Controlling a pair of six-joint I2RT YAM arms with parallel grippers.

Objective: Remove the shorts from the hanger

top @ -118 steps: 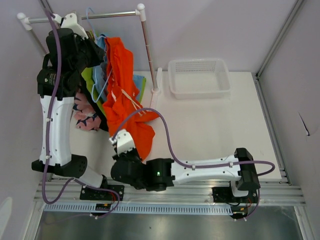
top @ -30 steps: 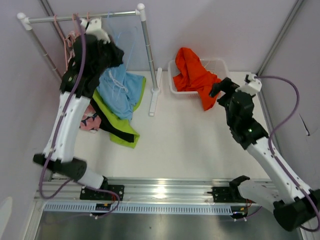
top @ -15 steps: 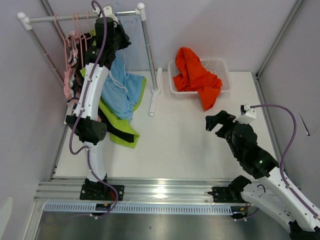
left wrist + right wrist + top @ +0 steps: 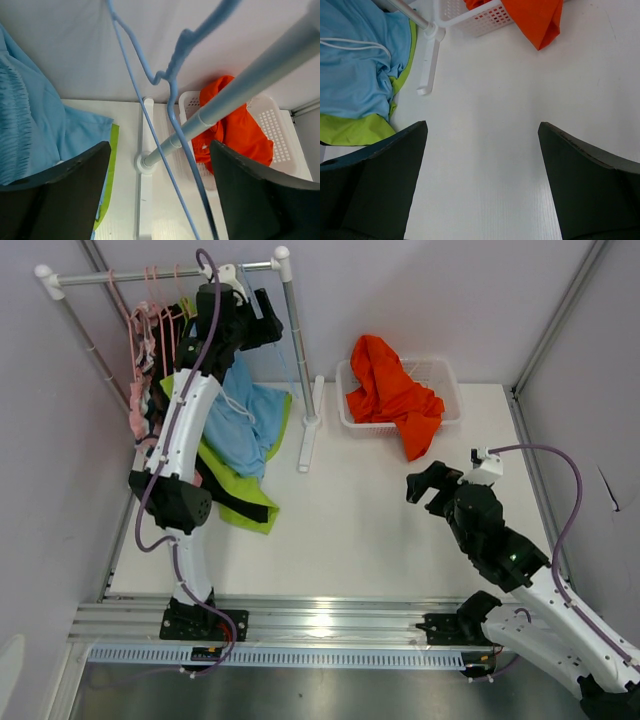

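The left fingers (image 4: 55,200) stand wide apart beside the rack post (image 4: 225,105), with the blue hanger (image 4: 172,107) between them and nothing gripped. The light blue shorts (image 4: 245,415) look like the next pair to me: come down onto loose cloth clear of the wire, then close. The right fingers (image 4: 370,190) gape empty over the table (image 4: 485,150). The orange shorts (image 4: 392,390) already lie in the basket (image 4: 447,380). The left arm hides most of the black and pink pairs, and I can't tell whether the blue pair hangs from anything.

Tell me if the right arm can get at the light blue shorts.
Probably yes, at a stretch. The right gripper, jaws open, faces the light blue shorts across bare table; only the rack's foot lies beside their near edge, and the left arm is up at the rail.
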